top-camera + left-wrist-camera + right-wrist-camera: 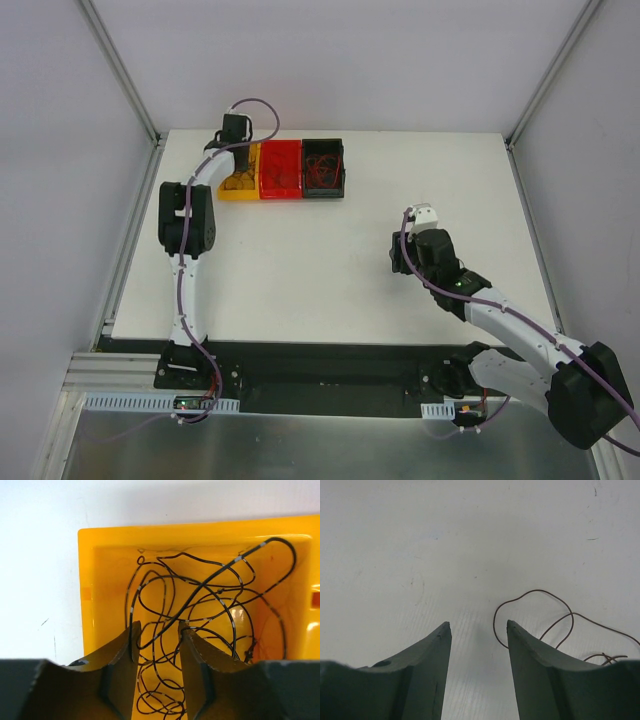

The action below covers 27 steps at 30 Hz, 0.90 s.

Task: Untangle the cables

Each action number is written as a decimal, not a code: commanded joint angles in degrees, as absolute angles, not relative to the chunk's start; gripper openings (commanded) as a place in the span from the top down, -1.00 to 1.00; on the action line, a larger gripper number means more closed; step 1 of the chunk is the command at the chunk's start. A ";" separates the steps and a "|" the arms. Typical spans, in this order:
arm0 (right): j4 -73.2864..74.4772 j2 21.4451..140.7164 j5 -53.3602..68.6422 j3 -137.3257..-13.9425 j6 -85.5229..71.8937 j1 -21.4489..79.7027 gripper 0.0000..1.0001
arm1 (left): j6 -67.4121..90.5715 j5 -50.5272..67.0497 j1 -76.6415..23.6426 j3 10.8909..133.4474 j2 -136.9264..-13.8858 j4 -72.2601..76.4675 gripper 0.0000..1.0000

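Observation:
My left gripper point(238, 163) hangs over the yellow bin point(236, 190) at the back left. In the left wrist view it point(157, 627) is open, its fingertips low inside the bin point(86, 585). A tangle of thin black cables with grey bands point(200, 587) fills the bin; some strands pass between the fingers, and one lies along the left finger point(131, 645). My right gripper point(398, 262) is over the bare table right of centre. In the right wrist view it point(477, 624) is open and empty, and a thin brown cable point(536, 592) curls on the table beside the right finger point(530, 655).
A red bin point(280, 170) and a black bin point(323, 168) holding red cables stand in a row right of the yellow bin. Grey walls enclose the white table point(330, 290) on the left, back and right.

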<state>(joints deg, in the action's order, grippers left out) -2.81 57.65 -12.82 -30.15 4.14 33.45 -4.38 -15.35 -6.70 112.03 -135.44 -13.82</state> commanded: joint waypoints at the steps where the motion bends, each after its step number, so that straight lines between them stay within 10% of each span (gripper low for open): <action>1: -4.66 56.69 -12.04 -30.50 4.48 33.22 -0.02 | -7.73 -16.61 -6.68 111.62 -126.66 -14.77 0.23; 22: -3.95 55.89 -11.16 -30.06 1.94 32.26 -0.06 | 16.13 4.78 -6.68 102.24 -101.11 -23.64 -0.71; 27: -1.51 56.34 -10.20 -30.06 -5.60 26.91 -0.63 | 25.15 17.85 -11.23 92.04 -93.44 -22.33 -0.81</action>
<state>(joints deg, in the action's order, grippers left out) -2.63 56.21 -11.07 -30.09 0.99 30.98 16.05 6.20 -6.94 97.56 -101.19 -22.17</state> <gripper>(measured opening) 0.698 0.903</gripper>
